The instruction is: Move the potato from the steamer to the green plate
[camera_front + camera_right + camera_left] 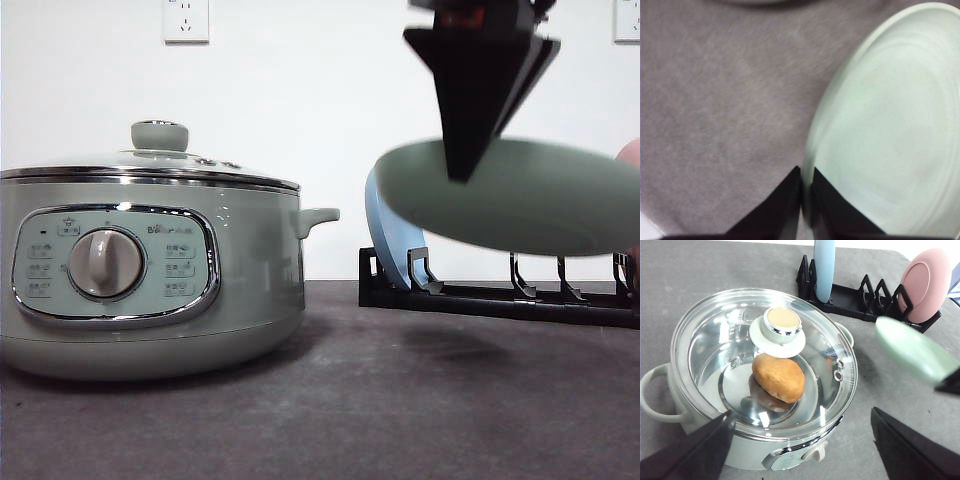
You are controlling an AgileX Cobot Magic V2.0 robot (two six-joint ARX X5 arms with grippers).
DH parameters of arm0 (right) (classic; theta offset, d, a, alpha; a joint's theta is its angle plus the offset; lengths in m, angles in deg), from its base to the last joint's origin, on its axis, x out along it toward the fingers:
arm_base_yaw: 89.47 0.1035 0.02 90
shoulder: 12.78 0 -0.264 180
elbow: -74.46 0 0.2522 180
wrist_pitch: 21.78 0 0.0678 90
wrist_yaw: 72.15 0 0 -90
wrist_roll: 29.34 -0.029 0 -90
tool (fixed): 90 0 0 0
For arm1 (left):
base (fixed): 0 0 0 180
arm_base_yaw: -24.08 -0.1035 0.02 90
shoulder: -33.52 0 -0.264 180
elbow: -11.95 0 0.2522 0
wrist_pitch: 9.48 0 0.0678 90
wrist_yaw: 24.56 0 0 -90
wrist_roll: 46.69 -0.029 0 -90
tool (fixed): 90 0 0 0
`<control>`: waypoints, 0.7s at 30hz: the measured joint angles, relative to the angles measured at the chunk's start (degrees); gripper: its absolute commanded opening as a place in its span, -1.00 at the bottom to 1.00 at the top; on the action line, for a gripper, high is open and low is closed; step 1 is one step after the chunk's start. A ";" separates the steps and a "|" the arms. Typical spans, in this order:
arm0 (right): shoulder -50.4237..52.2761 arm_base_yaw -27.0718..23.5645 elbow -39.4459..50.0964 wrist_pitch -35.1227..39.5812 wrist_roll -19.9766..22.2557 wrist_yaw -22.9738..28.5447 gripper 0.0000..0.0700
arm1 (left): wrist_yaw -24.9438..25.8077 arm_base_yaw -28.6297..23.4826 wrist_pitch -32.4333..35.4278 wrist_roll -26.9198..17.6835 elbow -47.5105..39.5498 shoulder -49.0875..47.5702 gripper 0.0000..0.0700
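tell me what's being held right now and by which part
The right gripper holds the green plate by its rim, pinched between the fingers, off the table. The left gripper is open off to the side of the steamer, holding nothing.

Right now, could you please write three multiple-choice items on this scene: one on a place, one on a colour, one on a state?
1. Where is the potato?
A. inside the steamer
B. on the table
C. in the rack

2. What colour is the plate standing next to the steamer in the rack?
A. yellow
B. blue
C. white

3. The right gripper is
A. open and empty
B. shut on the green plate
C. holding the lid

Key: A, it lies under the glass lid; B, the blue plate; B, its fingers pinch the plate's rim.
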 measured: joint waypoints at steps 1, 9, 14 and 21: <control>0.00 1.08 1.23 0.95 -0.36 0.20 -0.99 | 0.00 0.00 0.01 0.00 0.00 0.00 0.59; -0.89 6.33 7.14 5.06 -3.30 0.24 -0.99 | 0.00 0.00 0.02 0.00 0.02 0.00 0.59; -2.86 7.39 9.90 7.03 -4.51 0.26 -0.99 | 0.00 0.00 0.02 0.00 0.01 0.00 0.59; -6.26 8.67 12.72 9.81 -5.16 0.05 -0.99 | 0.00 0.00 0.02 0.00 0.02 0.00 0.59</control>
